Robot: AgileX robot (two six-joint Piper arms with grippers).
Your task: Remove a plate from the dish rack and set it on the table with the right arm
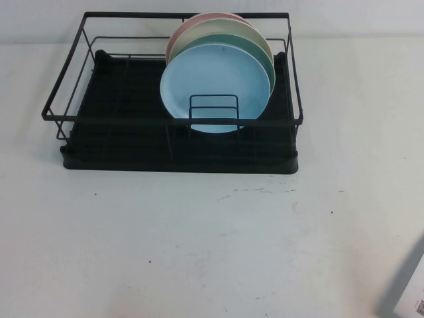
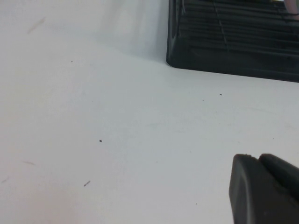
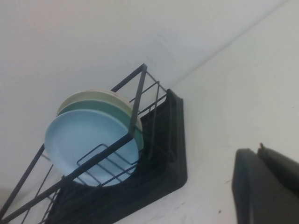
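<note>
1. While the sky-blue plate stands upright at the front of the plate stack in the dish rack by the surface's far edge, my right pincer hangs apart from it, over bare surface.
2. My left pincer hangs away from the rack.
3. Neither pincer is spread.
</note>
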